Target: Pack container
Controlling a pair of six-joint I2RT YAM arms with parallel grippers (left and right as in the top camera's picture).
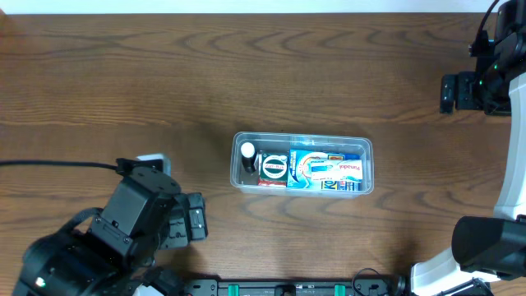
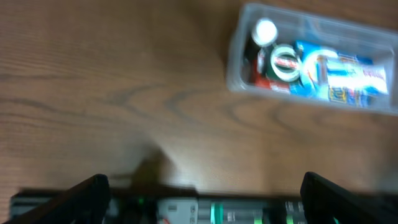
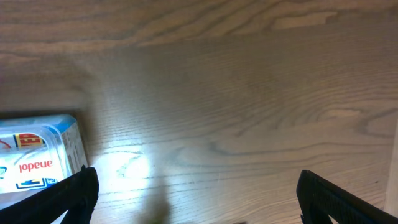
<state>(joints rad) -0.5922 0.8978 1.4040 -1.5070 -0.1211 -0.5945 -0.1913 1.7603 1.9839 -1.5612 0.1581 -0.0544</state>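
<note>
The container (image 1: 302, 137) is set near the middle of the desk (image 1: 123, 74), its long side running left to right, between the two arms, where it is judged to be within reach of either. It is seen as a shallow tub of clear plastic with rounded corners and a rim, and what it holds can be made out through the walls. A small bottle (image 1: 247, 150) with a white cap stands at the left end, a green and red box with a round white logo lies beside it, and a blue and white box (image 1: 333, 170) fills the right part. They are packed side by side, so little room is left. The left pincer (image 1: 200, 220) is held wide open and empty near the desk's front edge, left of the container and apart from it. The right pincer (image 1: 446, 92) is likewise spread wide with nothing in it, well away at the far right. As nothing is gripped and the container looks full, the packing is judged nearly or wholly done.
</note>
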